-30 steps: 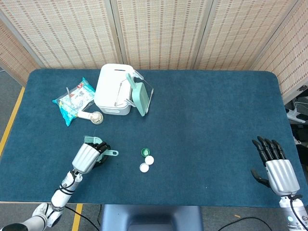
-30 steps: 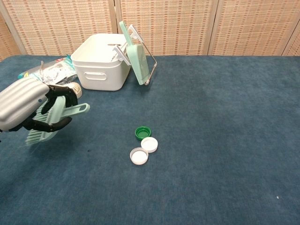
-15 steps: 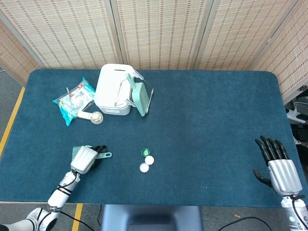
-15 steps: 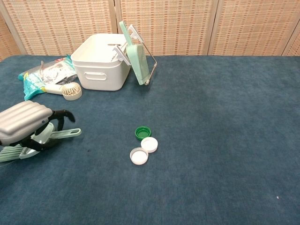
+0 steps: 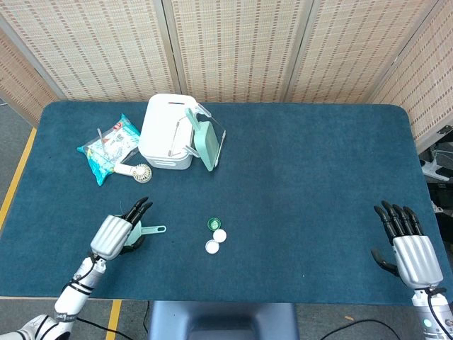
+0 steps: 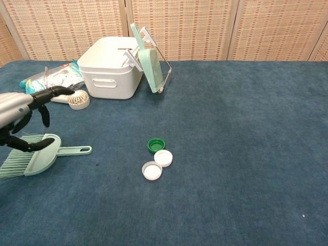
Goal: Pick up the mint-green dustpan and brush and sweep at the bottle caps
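The mint-green brush (image 6: 42, 158) lies flat on the blue table, its handle (image 5: 153, 229) pointing right toward the caps. My left hand (image 5: 115, 234) hovers over the brush's head with fingers spread, holding nothing; in the chest view the left hand (image 6: 23, 110) sits just above the brush. The mint-green dustpan (image 5: 204, 139) leans upright against the white bin (image 5: 164, 132). A green cap (image 5: 213, 224) and two white caps (image 5: 220, 235) lie clustered mid-table. My right hand (image 5: 408, 248) rests open at the near right edge, far from everything.
A teal snack packet (image 5: 106, 146) and a small white hand fan (image 5: 141, 173) lie left of the bin. Woven screens stand behind the table. The table's front edge runs close under both hands.
My left hand lowered the brush onto the table, then opened its fingers and let it go. The right hand barely moved.
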Tool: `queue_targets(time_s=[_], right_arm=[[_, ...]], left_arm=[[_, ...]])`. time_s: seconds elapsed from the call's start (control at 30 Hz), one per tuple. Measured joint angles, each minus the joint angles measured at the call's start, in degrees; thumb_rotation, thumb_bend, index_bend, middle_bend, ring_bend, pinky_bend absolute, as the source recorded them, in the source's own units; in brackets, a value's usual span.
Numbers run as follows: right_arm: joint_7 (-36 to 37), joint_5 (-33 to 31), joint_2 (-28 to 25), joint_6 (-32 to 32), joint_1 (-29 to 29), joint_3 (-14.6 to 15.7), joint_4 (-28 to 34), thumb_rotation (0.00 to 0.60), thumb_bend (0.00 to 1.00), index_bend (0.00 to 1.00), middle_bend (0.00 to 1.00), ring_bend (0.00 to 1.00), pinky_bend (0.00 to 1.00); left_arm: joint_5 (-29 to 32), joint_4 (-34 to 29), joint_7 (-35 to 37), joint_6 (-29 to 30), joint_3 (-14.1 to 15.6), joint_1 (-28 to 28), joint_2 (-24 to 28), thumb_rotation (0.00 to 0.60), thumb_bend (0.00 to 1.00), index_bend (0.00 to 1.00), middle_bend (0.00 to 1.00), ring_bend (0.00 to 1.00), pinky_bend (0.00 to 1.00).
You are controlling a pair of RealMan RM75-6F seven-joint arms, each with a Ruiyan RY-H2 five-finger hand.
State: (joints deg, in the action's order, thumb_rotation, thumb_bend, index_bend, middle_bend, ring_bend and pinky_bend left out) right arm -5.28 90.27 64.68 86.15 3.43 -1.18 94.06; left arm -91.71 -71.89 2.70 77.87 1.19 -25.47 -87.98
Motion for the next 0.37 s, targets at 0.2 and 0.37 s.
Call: queue_targets(time_s=[0.2, 0.37], right_arm=[[-0.8, 0.0, 0.6, -0.9, 0.4, 0.0, -0.5, 0.6, 0.22, 0.0, 0.0, 0.0, 0.0], [-2.6, -0.2, 1.5, -2.0, 1.0, 0.1, -0.4, 0.6, 0.22, 0.0, 0.0, 0.0, 0.0]], left_arm=[[-1.7, -2.7, 6.6, 12.2, 1.9, 7.4, 5.4, 0.6, 0.39, 0.0, 0.0, 0.0, 0.08], [-1.1, -1.0, 11.8, 20.2, 2.3, 14.7, 8.7, 0.6, 0.39, 0.0, 0.0, 0.0, 0.08]])
